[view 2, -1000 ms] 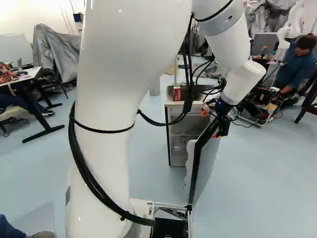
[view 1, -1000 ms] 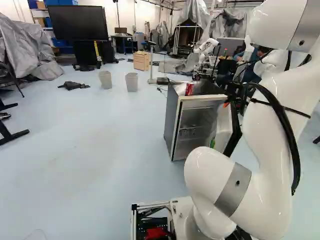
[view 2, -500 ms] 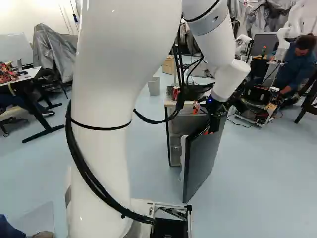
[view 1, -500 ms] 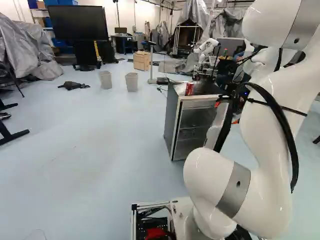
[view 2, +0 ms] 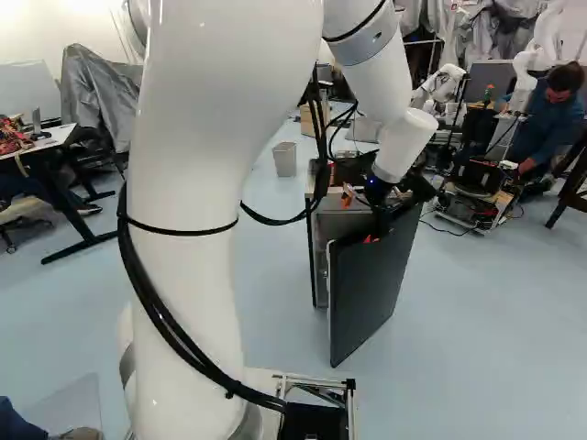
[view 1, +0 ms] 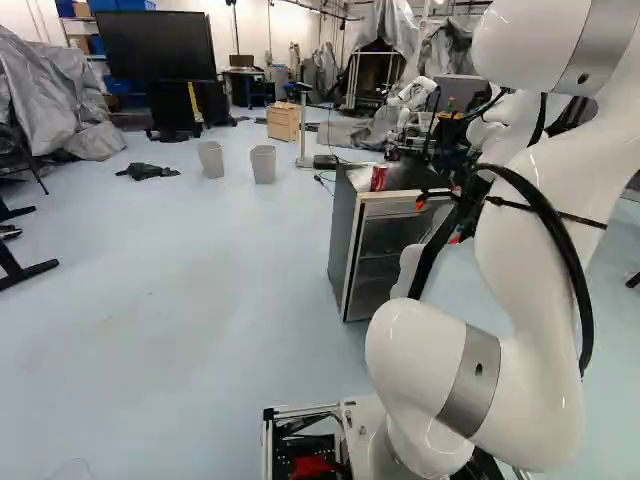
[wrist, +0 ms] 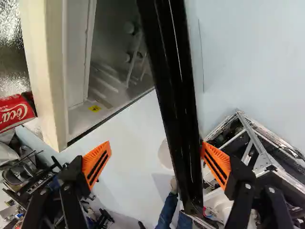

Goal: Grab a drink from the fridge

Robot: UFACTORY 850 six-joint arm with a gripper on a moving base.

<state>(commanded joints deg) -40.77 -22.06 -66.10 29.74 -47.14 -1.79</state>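
Gently does it on that door!

Fingers [wrist: 96,163] spread wide, astride the fridge door [wrist: 176,105], and closing it looks like the job! Lean left and far, smoothly, following the hinge's arc; a shove could jolt the fridge [view 1: 343,240] and rattle the red can [view 1: 379,178] on its top, left side!

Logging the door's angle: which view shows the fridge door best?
The right base view: the fridge door shows its broad dark outer face. The wrist view shows mainly its black edge between the open fingers; the left base view, only a pale part behind the arm.
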